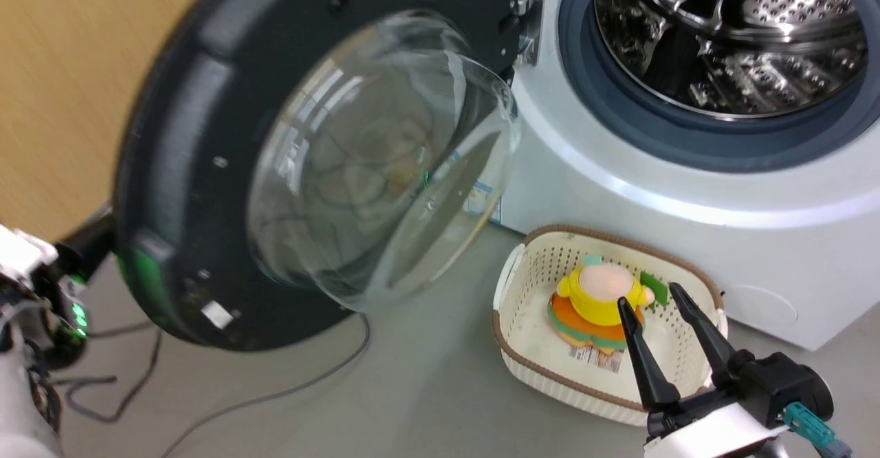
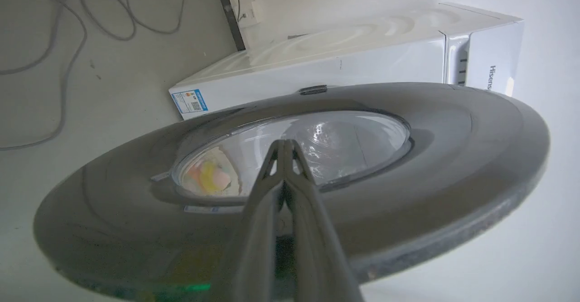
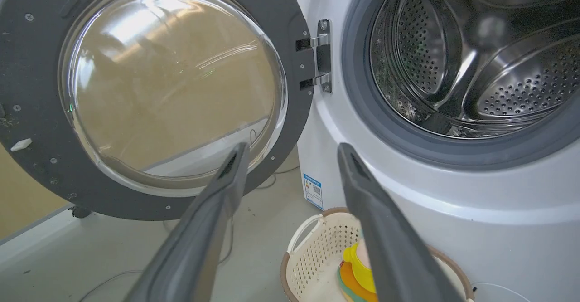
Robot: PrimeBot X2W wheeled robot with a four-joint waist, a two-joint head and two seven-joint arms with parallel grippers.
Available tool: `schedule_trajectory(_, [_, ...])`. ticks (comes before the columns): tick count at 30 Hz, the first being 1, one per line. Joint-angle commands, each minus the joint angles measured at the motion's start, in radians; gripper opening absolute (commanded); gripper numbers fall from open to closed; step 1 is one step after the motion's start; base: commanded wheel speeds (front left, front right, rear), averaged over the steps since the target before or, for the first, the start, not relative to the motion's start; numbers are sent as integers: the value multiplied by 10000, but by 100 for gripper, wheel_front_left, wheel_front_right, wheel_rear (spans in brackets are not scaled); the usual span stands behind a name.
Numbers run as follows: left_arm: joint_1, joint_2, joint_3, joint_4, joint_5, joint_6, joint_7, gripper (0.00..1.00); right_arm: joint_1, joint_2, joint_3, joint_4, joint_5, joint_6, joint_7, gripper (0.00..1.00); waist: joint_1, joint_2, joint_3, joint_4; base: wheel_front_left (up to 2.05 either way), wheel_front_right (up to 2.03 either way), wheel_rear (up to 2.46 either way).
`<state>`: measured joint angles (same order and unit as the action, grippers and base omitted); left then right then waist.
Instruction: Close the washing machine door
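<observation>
The washing machine door (image 1: pixel 172 142) hangs open, left end effector (image 2: pixel 284 145) pinched closed behind it, right end effector (image 1: pixel 650 295) spread wide.

- Head view: bright, even indoor light. Motion blur smears the washing machine door (image 1: pixel 172 169) and the yellow wall (image 1: pixel 69 66), while the basket (image 1: pixel 550 382) is fairly crisp.
- White streaks of glare cross the door's glass, and the steel drum (image 1: pixel 742 45) glints hard.
- A soft glare band runs along the washing machine (image 1: pixel 687 197) below the porthole.
- Left wrist view: pale and washed out, brightest at right. The jaws of the left gripper (image 2: pixel 284 144) are out of focus, and a green glow (image 2: pixel 195 287) tints the bottom edge.
- Right wrist view: the sharpest, with lines curved at the edges. The jaws of the right gripper (image 3: pixel 293 147) blur near the lens.
</observation>
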<state>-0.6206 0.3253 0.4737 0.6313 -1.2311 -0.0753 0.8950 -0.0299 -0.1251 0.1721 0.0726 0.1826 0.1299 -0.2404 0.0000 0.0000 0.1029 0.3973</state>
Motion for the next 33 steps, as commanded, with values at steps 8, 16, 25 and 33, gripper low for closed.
schedule_trajectory(8, [1879,-1042,-450,-2416,-658,436,1851,0,282,256,-191,209,-13,8,-159,100,0,0,-575,-33,0,0,0])
schedule_trajectory(16, [3865,-2433,-1361,-5429,-1004,1307,2749,0,465,365,-354,330,-53,8,-195,100,0,0,-818,-516,0,0,0])
schedule_trajectory(25, [5474,-2745,-3333,-7143,-2480,1923,1706,0,563,484,-691,412,-262,8,-192,100,0,0,-805,-1729,0,0,0])
schedule_trajectory(33, [5920,-2749,-5608,-7313,-3355,1518,-757,0,535,517,-838,375,-358,8,-87,100,0,0,-534,-3334,0,0,0])
